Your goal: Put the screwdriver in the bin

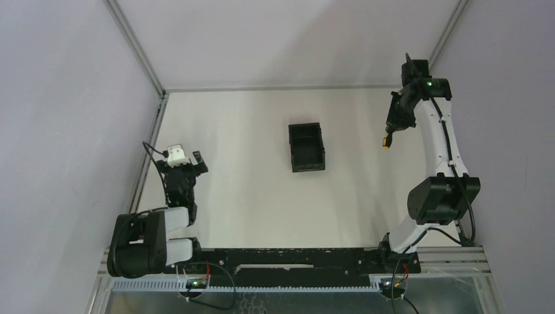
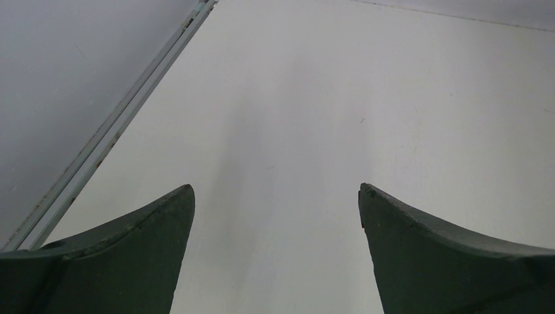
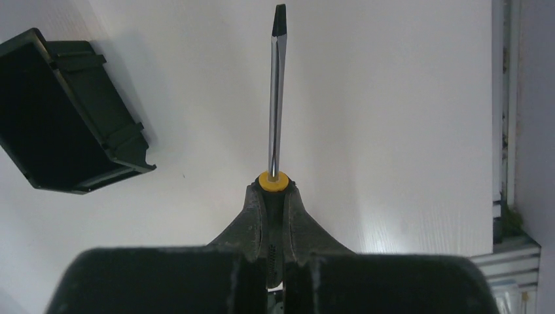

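Right claw [image 3: 273, 196] pinching the screwdriver [image 3: 277, 98] by its handle: judged light, stiff, its smooth shaft slippery, so the handle suits holding. The bin [image 3: 114, 124] lies at ten o'clock; left claw [image 2: 276, 216] spread.

The right arm [image 1: 445, 137] reaches far forward, its right tool [image 3: 273, 196] clamped on the screwdriver [image 3: 277, 98] handle, shaft protruding ahead. The left arm [image 1: 167, 226] sits folded near its base, left tool [image 2: 276, 196] spread wide.

The left pincer [image 2: 275, 190] gapes wide above the white table [image 2: 327, 98]; a rail [image 2: 118, 131], seemingly metal, borders its left.
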You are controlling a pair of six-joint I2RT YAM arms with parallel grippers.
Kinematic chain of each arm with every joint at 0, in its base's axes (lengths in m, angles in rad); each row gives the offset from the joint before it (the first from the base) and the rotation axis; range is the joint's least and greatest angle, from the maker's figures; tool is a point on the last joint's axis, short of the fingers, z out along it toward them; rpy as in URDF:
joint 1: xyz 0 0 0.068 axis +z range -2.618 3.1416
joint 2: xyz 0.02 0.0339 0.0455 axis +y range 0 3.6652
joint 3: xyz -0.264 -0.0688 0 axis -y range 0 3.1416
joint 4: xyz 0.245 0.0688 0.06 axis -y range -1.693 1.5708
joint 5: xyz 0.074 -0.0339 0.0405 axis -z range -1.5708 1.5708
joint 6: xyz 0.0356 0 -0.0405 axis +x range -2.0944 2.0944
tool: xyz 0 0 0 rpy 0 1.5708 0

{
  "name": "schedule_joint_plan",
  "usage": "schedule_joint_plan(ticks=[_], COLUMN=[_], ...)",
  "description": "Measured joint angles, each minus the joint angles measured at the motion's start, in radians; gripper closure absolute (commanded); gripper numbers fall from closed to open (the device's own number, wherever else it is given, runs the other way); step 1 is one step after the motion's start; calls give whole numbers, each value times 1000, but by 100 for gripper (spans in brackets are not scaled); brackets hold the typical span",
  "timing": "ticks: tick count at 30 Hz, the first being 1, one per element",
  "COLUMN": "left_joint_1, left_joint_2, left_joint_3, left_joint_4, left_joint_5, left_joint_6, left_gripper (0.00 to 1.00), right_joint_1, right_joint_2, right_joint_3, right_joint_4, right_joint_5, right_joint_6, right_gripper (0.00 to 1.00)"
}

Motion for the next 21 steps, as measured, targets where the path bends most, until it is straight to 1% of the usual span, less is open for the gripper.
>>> schedule_joint_plan(ticks=[5,9,12,16,21], left_joint_1=[0,0,0,0,0], left_joint_2=[0,0,0,0,0], left_joint_3=[0,0,0,0,0], left_joint_4=[0,0,0,0,0], left_joint_5=[0,0,0,0,0], left_joint_6=[0,0,0,0,0], left_gripper=[0,0,0,0,0], right_joint_1=[-4,51,165,360,525], right_joint_2=[16,51,99,205,316], right_joint_3=[63,75,127,254,341], right_joint_4=[-77,-89,-83,-60,-18], right_joint_5=[-5,2,6,-5,-7], right_joint_6=[4,15,23,16,-28], right_gripper=[100,100,100,100,100])
